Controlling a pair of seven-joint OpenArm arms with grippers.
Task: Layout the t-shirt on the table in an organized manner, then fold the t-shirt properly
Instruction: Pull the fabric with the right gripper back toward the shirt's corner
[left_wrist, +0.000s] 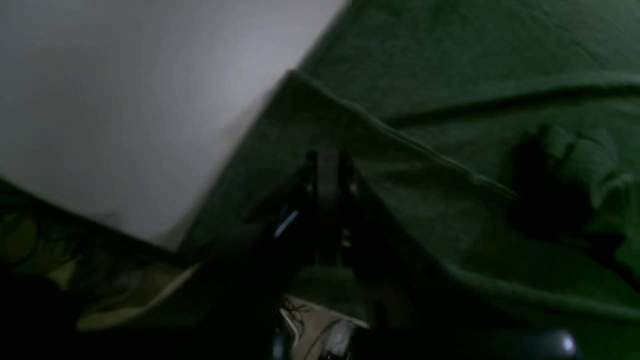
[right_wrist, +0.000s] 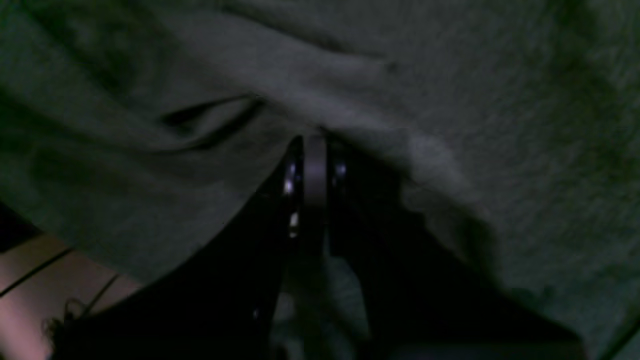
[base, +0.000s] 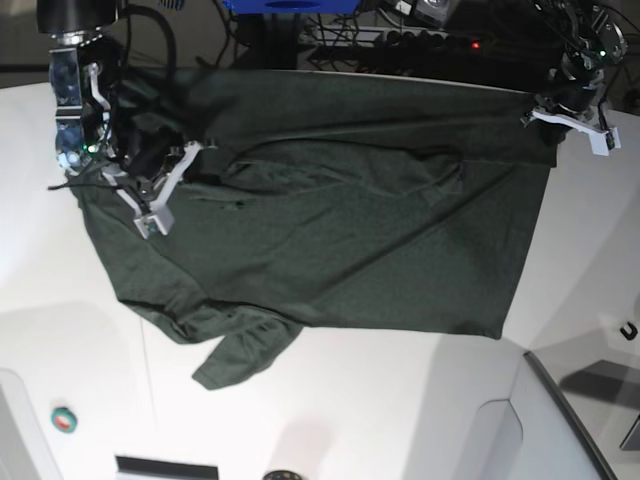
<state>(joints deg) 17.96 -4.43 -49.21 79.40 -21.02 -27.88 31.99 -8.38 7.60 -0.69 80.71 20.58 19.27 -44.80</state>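
The dark green t-shirt (base: 340, 230) lies spread over the white table (base: 400, 400), with a sleeve bunched at its near left (base: 235, 355). My left gripper (base: 545, 108) is at the shirt's far right corner. In the left wrist view this gripper (left_wrist: 327, 165) is shut on a hemmed edge of the t-shirt (left_wrist: 450, 100), beside bare table (left_wrist: 125, 100). My right gripper (base: 185, 165) is over the shirt's far left part. In the right wrist view it (right_wrist: 312, 145) is shut on a raised fold of the t-shirt (right_wrist: 450, 100).
A raised grey-white panel with a dark edge (base: 570, 420) sits at the near right. A small round green and red object (base: 64, 420) lies near left, and a black hook (base: 628, 330) at the right edge. Cables and equipment (base: 400, 30) line the far edge.
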